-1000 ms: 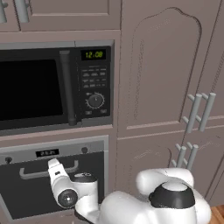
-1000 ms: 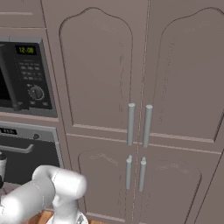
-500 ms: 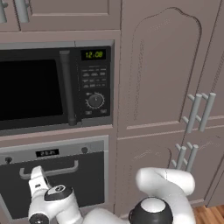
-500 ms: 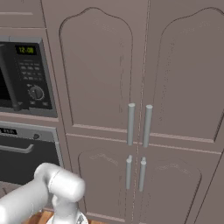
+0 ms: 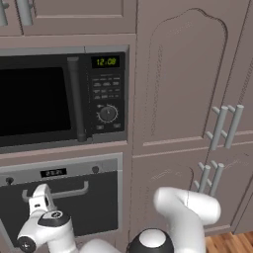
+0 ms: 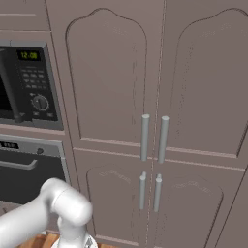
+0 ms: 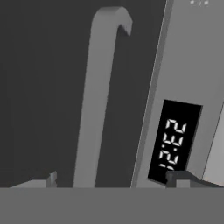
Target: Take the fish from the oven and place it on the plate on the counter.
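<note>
The oven (image 5: 64, 197) sits under the microwave, its dark glass door closed below a grey control panel (image 5: 59, 172). My white hand (image 5: 41, 200) is close in front of the door, at the left end of the silver bar handle (image 5: 66, 191). In the hand view my gripper (image 7: 114, 180) is open, with the handle (image 7: 98, 100) running up between the two fingertips (image 7: 52, 178) and the lit display (image 7: 173, 140) to the right. The oven door (image 6: 24, 174) also appears at the left of the right base view. The fish is hidden, and the plate and counter are out of view.
A black microwave (image 5: 59, 99) with a dial and green clock is built in above the oven. Tall mauve cabinet doors (image 6: 155, 97) with paired silver handles (image 6: 154, 136) fill the wall to the right. My arm's white elbow (image 5: 190, 212) stands low in front of them.
The hand has swung left across the oven door to the left end of the handle, and the elbow has shifted. The jaws stayed open.
</note>
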Controlling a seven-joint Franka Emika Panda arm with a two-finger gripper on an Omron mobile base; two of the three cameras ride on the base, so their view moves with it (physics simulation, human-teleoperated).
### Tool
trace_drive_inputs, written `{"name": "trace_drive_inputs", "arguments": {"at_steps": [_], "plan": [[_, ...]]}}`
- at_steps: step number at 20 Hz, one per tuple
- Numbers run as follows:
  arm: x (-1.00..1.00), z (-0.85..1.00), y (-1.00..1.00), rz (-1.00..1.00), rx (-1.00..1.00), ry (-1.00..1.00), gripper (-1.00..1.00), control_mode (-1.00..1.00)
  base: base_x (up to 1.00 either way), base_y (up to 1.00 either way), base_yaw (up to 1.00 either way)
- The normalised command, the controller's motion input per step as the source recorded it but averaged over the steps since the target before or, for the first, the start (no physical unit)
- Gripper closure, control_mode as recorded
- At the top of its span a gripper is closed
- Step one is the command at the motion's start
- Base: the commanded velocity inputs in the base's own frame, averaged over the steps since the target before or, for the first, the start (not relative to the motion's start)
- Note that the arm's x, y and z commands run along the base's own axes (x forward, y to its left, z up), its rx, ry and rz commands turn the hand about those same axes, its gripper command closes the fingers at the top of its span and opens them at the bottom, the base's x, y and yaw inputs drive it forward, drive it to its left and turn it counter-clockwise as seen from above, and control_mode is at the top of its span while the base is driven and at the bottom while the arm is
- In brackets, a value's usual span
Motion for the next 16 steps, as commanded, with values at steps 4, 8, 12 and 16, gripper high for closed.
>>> {"name": "trace_drive_inputs", "arguments": {"at_steps": [4, 8, 12, 16], "plan": [[0.47, -0.06, -0.05, 0.0, 0.0, 0.0, -1.0, -1.0, 0.0, 0.0, 0.0], [0.42, -0.09, -0.01, 0.0, 0.0, 0.0, -1.0, -1.0, 0.0, 0.0, 0.0], [0.13, -0.34, 0.0, 0.0, 0.0, 0.0, -1.0, -1.0, 0.0, 0.0, 0.0], [0.0, -0.46, 0.0, 0.0, 0.0, 0.0, -1.0, -1.0, 0.0, 0.0, 0.0]]}}
